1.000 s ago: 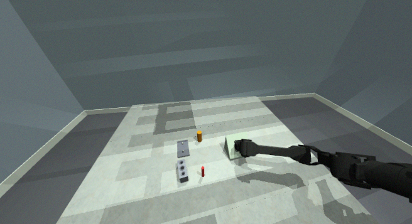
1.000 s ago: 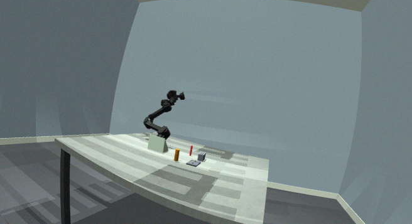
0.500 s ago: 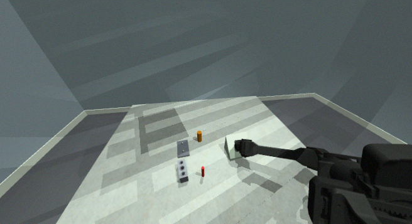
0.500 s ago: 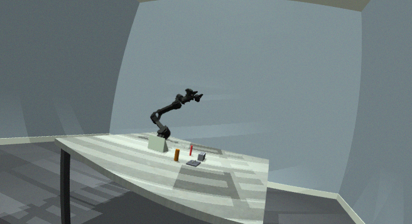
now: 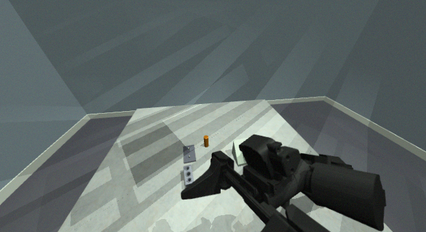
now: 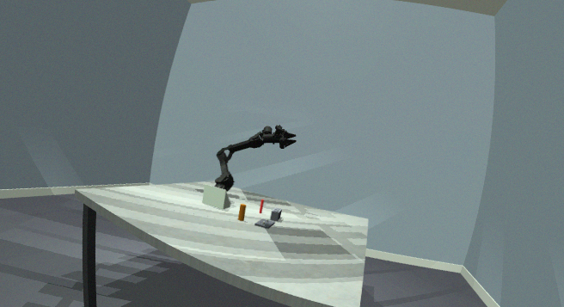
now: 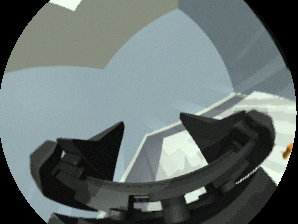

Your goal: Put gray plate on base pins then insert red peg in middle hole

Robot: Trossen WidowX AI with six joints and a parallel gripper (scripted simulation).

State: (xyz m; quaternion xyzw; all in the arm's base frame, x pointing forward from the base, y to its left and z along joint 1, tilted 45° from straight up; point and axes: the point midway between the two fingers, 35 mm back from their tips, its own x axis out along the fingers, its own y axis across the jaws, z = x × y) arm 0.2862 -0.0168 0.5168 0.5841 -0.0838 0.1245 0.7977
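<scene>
Gripper (image 5: 202, 177) (image 6: 296, 138) (image 7: 152, 119) up high, spread wide, nothing in it
Gray plate (image 5: 188, 174) (image 6: 276, 214) is just beside the base (image 5: 189, 154) (image 6: 265, 224), pins bare, and the red peg (image 6: 261, 206) stands upright nearby.

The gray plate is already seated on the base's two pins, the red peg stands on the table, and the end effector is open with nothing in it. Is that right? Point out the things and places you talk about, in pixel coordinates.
Not quite: the plate (image 5: 185, 175) (image 6: 275, 214) is beside the base (image 5: 186, 158) (image 6: 264, 224), not on its pins, as the top view shows. The rest holds.
</scene>
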